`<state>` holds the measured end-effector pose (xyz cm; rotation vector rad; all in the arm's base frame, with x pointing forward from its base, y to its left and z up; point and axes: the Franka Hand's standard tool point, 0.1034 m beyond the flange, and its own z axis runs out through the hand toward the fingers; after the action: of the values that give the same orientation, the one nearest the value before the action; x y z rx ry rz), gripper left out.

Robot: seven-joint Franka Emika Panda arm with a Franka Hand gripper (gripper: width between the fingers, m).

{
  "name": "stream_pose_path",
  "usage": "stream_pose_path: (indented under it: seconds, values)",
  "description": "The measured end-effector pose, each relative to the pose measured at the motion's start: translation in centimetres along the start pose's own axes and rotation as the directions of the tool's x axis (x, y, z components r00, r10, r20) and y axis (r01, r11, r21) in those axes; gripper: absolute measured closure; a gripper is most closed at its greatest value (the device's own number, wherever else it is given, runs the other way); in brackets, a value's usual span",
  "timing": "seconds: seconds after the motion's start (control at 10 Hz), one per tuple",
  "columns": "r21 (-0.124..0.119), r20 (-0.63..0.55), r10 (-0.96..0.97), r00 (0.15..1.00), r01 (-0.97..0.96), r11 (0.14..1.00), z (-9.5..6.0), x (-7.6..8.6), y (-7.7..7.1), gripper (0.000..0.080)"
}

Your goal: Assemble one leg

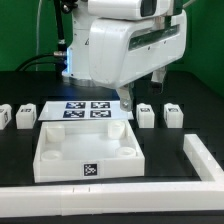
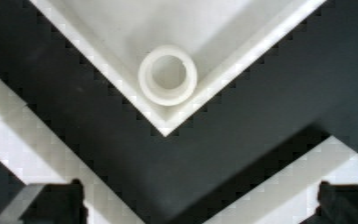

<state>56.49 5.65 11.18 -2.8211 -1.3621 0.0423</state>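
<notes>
Several legs, small white blocks with black tags, stand in a row on the black table: two at the exterior view's left [image 1: 4, 117] [image 1: 25, 115] and two at its right [image 1: 146, 115] [image 1: 173, 115]. My gripper [image 1: 125, 99] hangs high near the front right corner of the large white tray-like piece [image 1: 45, 160], left of the nearer right-hand leg and apart from it. In the wrist view the gripper [image 2: 194, 207] is open and empty, its dark fingertips [image 2: 44, 205] far apart. Below it lies a corner of the tray-like piece with a round socket [image 2: 167, 78]. No leg shows in the wrist view.
The marker board [image 1: 88, 109] lies flat behind the tray-like piece. A white raised wall runs along the front [image 1: 100, 203] and up the exterior view's right side [image 1: 203, 160]. The arm's white body [image 1: 120, 45] hides the table's back middle.
</notes>
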Motion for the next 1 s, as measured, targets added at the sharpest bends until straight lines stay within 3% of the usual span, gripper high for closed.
stream_pose_path:
  seconds: [0.5, 0.8, 1.0]
  values:
    - [0.000, 0.001, -0.039, 0.999, 0.039, 0.999, 0.2, -0.4, -0.1, 0.0150]
    - [0.008, 0.004, -0.392, 0.920, 0.392, 0.920, 2.4, -7.6, -3.0, 0.0150]
    - [0.025, -0.007, -0.561, 0.828, 0.561, 0.827, 5.5, -12.5, -4.4, 0.0150]
